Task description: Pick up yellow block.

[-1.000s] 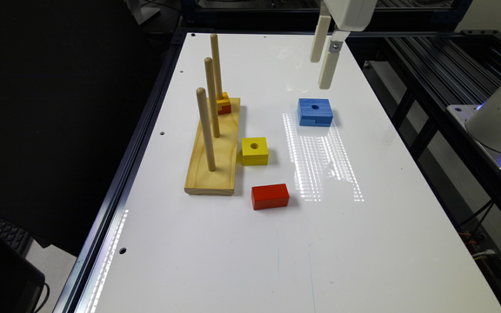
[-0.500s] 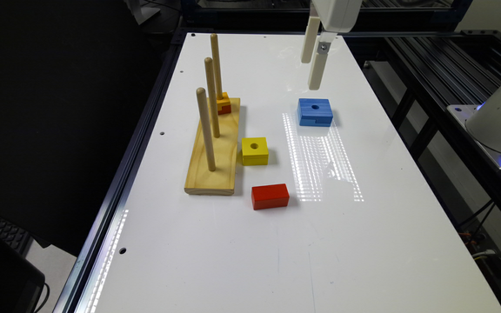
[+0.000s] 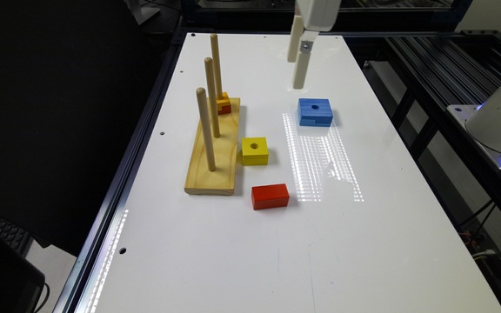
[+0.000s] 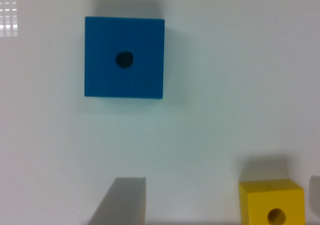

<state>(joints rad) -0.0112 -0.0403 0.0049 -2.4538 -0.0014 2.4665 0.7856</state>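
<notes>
Exterior view — yellow block (image 3: 255,151) bears no writing.

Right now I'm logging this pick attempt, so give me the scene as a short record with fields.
target: yellow block, on the table, not held
gripper: open, above the table beyond the blue block
beside target: wooden peg base, on the exterior view's left
in front of target: red block
on peg base: small orange piece, at the far peg

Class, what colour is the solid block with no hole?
Red: the solid block shows best in the exterior view.
</notes>
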